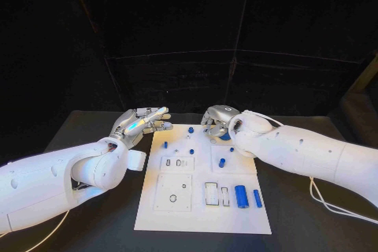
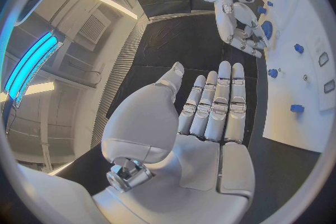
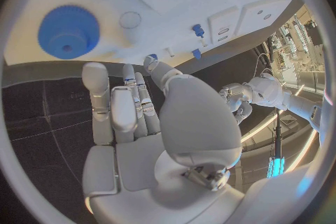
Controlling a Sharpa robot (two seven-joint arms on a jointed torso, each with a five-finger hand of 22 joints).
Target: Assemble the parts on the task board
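— Black tabletop (image 1: 94,126) all round, with the white task board (image 1: 197,216) lying lengthwise away from the robot. What sits closest?

— On the board's near end, two blue cylinders (image 1: 241,196) lie side by side, a thick one and a thin one (image 1: 258,198), long axes running toward the far edge. Just left of them are rectangular slots (image 1: 211,193) and a square plate with an oval hole (image 1: 173,192).

— And farther up?

— A short blue peg (image 1: 221,163) stands upright mid-board, and smaller blue pegs (image 1: 165,145) stand farther up. At the far right corner a blue toothed gear (image 3: 68,32) lies flat on the board.

— The hands?

— Left hand (image 1: 142,122) hovers off the board's far left corner, fingers straight and side by side, holding nothing. Right hand (image 1: 217,121) hangs over the gear's corner; from its wrist its fingers (image 3: 112,106) are extended with nothing between them, and I cannot tell whether any touches the gear.
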